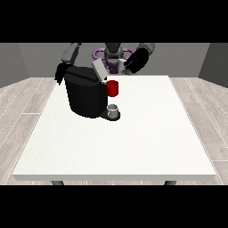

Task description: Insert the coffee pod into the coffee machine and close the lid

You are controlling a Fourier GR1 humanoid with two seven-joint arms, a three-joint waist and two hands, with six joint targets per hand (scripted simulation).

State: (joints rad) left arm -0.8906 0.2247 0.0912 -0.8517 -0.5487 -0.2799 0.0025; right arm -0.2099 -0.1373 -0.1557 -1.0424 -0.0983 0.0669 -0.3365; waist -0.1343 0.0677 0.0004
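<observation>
White bench (133, 142) carries the black coffee machine (84, 95), lid (99, 69) tilted up, a red thing at the machine (112, 88). Small grey thing (113, 110) at its base, possibly the coffee pod. Hand at view's right (136, 60) raised; hand at view's left (60, 71) behind machine; fingers cannot be told. Risk: lid knocked shut before insertion.

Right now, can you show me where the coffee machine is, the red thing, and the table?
coffee machine (83, 95), front view, on its black front body.
red thing at the machine (112, 88), front view, on its middle.
table (147, 133), front view, on a bare part of its white top.
</observation>
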